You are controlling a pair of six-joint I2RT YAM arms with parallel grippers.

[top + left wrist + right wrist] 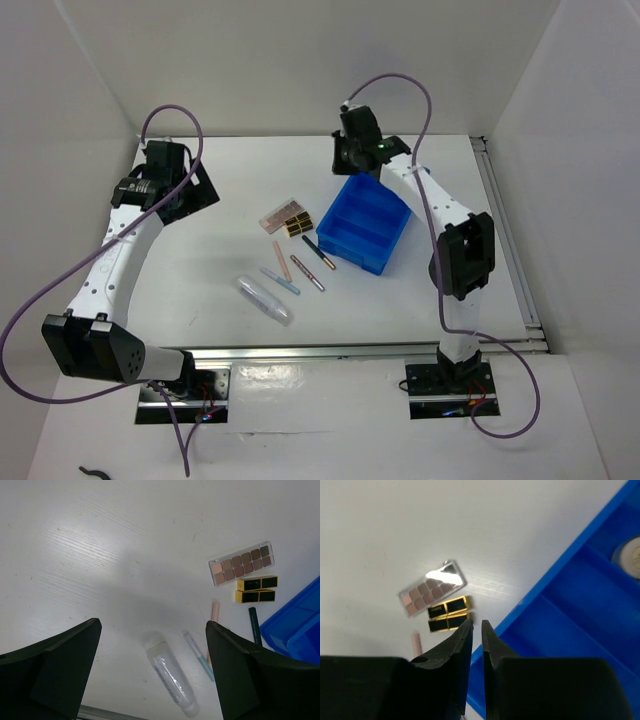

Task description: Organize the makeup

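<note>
The makeup lies loose on the white table: an eyeshadow palette (281, 214) (242, 563) (432, 587), two black-and-gold lipsticks (298, 226) (257, 589) (448, 607), several thin pencils (296, 270) (199, 655) and a clear tube (263, 298) (170, 675). A round compact (630, 555) sits in a compartment of the blue bin (360, 262) (555, 575). My left gripper (190, 188) (152, 624) hangs wide open and empty over the table's left side, well above the tube. Above the bin's far left corner, my right gripper (352, 160) (476, 624) is shut with nothing between its fingers.
White walls enclose the table at the back and both sides. A metal rail (350, 350) runs along the near edge and another (505, 240) along the right edge. The bin (295, 625) stands right of the loose items, its corner close to a dark pencil (255, 625).
</note>
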